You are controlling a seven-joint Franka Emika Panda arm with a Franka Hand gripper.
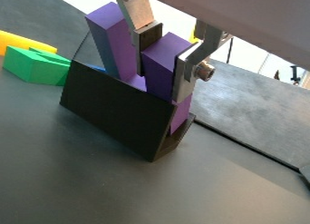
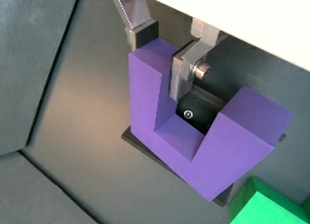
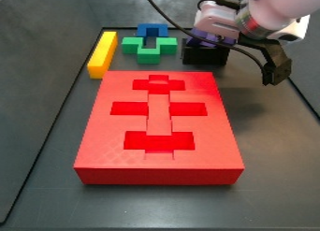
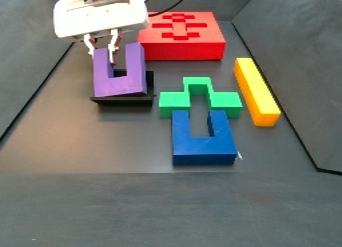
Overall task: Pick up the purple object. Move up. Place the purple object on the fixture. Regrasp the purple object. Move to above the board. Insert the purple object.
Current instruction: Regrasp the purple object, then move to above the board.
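Straddling one prong of the purple object (image 4: 118, 76), the gripper (image 4: 106, 47) grips it; the block stands upright in the fixture (image 1: 119, 110) directly beneath.

Robot lab bench: dark matte tabletop (image 3: 263, 132), coloured test blocks, gripper (image 4: 107, 43) overhead.

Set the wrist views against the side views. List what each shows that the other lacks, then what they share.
Only the wrist views: a close look at the gripper, its fingers straddling one prong of the purple object; whether they clamp it is unclear. Only the side views: the board. Both: the purple object standing in the fixture, prongs up, and the green block.
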